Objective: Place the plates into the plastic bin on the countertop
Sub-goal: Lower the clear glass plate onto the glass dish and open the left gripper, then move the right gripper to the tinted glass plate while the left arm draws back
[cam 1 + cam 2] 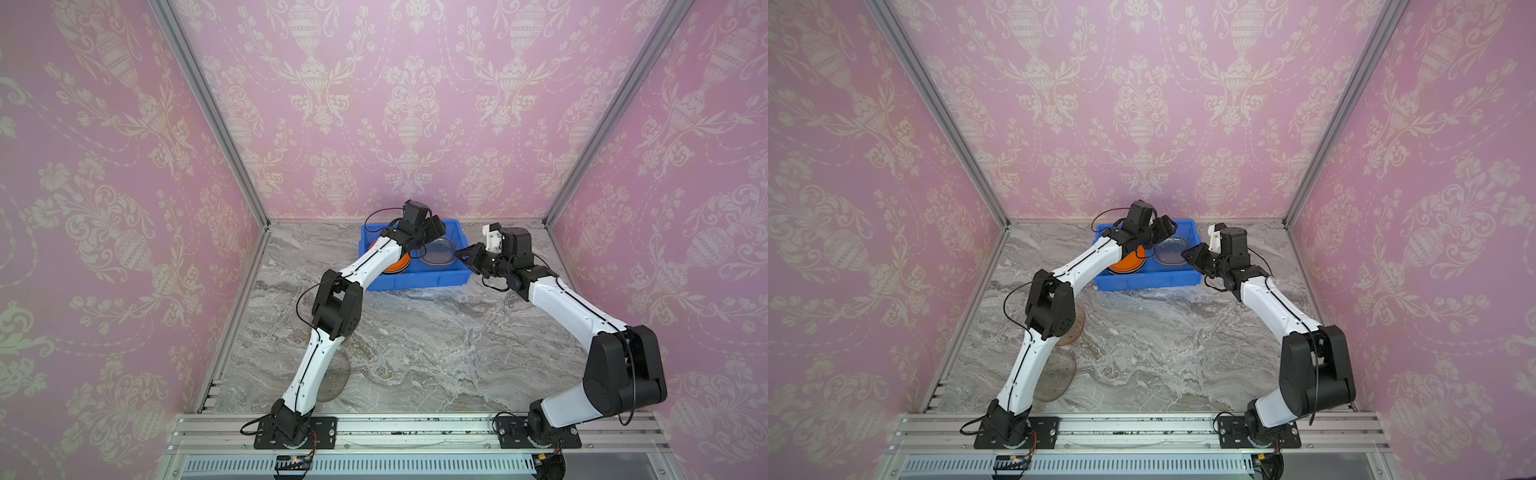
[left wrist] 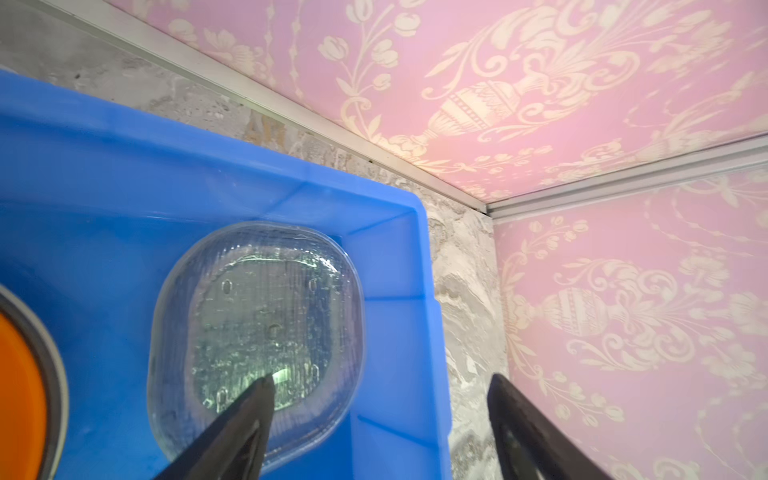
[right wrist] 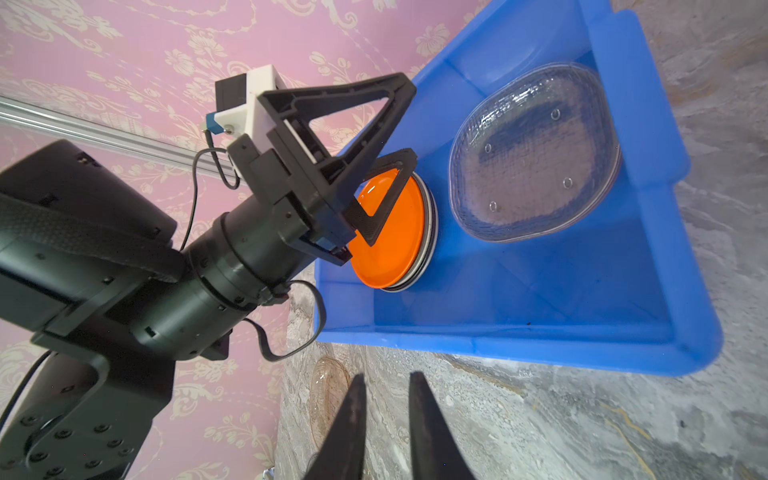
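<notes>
You're most of the way through, by my read. The blue plastic bin sits at the far middle of the marble countertop, and plates are already in it. An orange plate tops a stack in the bin's left half, with pale and dark rims showing under it, count not readable. A clear glass plate lies flat in the right half, just beside the stack and not touching it. Its rim looks doubled in the right wrist view, so it may be two; can't tell. Your left gripper hangs over the bin above that glass plate, fingers spread wide with nothing between them, so I'd call that plate placed. Your right gripper sits just beside the bin's right end, outside it, fingers drawn close with a narrow gap, holding nothing. What's left is two plates on the countertop at near left, partly under the left arm: a brownish glass plate and, nearer, a greyish clear plate. They lie close together; whether they overlap I can't tell. No other plates show outside the bin, though the arm could hide some. So two pickups to go as far as the views show, both on the left arm's side.
</notes>
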{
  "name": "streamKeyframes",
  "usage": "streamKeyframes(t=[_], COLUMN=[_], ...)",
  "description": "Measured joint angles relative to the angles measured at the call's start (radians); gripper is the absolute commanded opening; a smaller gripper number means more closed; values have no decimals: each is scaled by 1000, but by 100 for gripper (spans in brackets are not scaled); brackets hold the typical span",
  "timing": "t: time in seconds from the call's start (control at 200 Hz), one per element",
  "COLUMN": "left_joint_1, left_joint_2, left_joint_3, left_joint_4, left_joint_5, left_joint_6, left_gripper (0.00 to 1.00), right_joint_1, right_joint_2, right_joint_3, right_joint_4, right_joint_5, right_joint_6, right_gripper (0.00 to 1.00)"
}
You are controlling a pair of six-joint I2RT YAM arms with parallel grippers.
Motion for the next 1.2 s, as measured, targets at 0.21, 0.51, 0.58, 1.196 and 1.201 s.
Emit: streamKeyframes(t=[0.21,0.51,0.58,1.196,1.201], left_joint_1=[8,122,145,652,654], left_joint_2=[-345,-966,-1083,-1463,-1463], left_joint_3=[-373,-926,-1006,-1611,-1614], left_joint_4=[81,111,74,-100,-99], left_joint_5=[47,49,44,312,314], left_joint_6=[118,296,306,222,221], left_gripper=[88,91,91,83,83], right_joint_1=[76,364,420,615,615], right_joint_2=[-61,-34,-5,558,562], right_joint_3=[3,28,47,491,493], right_joint_4=[-28,-155,-180,-398,-399], right_joint_5=[-4,-45,-43,-67,-68], right_joint_6=[-87,-204,-220,-224,-225], right_gripper=[34,43,44,32,32])
